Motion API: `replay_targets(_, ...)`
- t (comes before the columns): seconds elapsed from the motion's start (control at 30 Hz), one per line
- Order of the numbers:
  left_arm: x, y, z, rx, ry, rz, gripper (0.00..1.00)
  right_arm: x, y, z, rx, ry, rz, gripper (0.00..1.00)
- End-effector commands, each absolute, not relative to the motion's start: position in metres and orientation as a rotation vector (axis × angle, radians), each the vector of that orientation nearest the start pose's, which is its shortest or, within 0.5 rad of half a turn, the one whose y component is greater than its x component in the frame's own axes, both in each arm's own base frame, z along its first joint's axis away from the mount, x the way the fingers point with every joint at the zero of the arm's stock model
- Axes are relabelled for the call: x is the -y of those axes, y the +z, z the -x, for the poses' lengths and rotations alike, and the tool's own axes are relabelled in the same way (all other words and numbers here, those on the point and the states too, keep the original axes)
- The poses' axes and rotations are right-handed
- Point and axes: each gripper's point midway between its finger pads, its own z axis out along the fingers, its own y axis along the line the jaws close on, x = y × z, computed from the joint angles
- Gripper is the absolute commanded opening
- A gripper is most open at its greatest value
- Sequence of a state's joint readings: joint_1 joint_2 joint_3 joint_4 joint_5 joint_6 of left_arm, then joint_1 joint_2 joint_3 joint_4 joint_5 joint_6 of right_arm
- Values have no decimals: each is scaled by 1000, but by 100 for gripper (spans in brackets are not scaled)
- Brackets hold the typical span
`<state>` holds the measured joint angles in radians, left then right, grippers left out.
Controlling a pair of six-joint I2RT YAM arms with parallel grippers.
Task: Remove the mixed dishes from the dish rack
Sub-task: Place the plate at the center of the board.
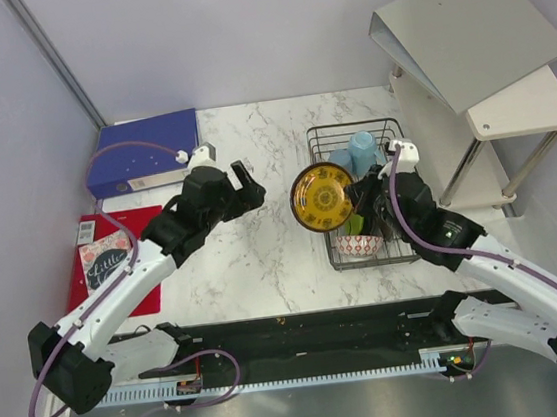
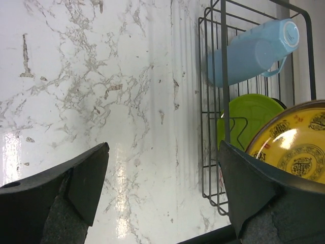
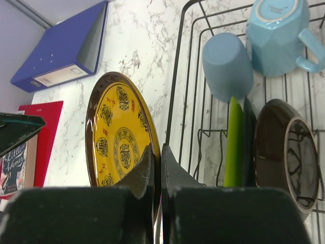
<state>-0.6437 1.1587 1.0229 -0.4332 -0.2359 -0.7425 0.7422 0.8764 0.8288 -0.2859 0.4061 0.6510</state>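
My right gripper (image 1: 356,200) is shut on the rim of the yellow-brown patterned plate (image 1: 322,196) and holds it face up over the left side of the black wire dish rack (image 1: 350,126). In the right wrist view the fingers (image 3: 144,170) pinch the plate (image 3: 119,137) just left of the rack's wire wall (image 3: 180,76). Two light blue cups (image 3: 227,66) (image 3: 279,23), a lime green plate (image 3: 233,142), a black plate (image 3: 247,142) and a dark round dish (image 3: 287,152) stand in the rack. A red-and-white bowl (image 1: 356,246) sits at its near end. My left gripper (image 1: 246,187) is open and empty over the marble, left of the rack (image 2: 223,101).
A blue ring binder (image 1: 146,151) lies at the back left, with a red book (image 1: 113,257) in front of it. A white shelf unit (image 1: 538,98) with a grey binder (image 1: 470,36) on top stands right of the rack. Walls close in the left and back.
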Motion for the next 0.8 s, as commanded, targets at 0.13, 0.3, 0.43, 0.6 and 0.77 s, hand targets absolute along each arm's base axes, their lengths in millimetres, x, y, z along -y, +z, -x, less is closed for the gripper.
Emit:
replay_targets(0.13, 220, 228, -288, -2040, -698, 91, 93, -227, 288, -274, -1843, 824, -174, 0)
replay_targets(0.3, 234, 228, -281, -2005, -820, 51, 91, -252, 292, -276, -1821, 944, -139, 0)
replay_targets(0.43, 237, 233, -278, -1968, -868, 46, 91, -268, 283, -278, -1866, 984, -98, 0)
replay_targets(0.6, 238, 236, -276, -1946, -887, 45, 83, -284, 279, -274, -1873, 1069, -66, 0)
replay_targets(0.77, 237, 233, -276, -1954, -882, 46, 41, -282, 284, -272, -1844, 1091, -68, 0)
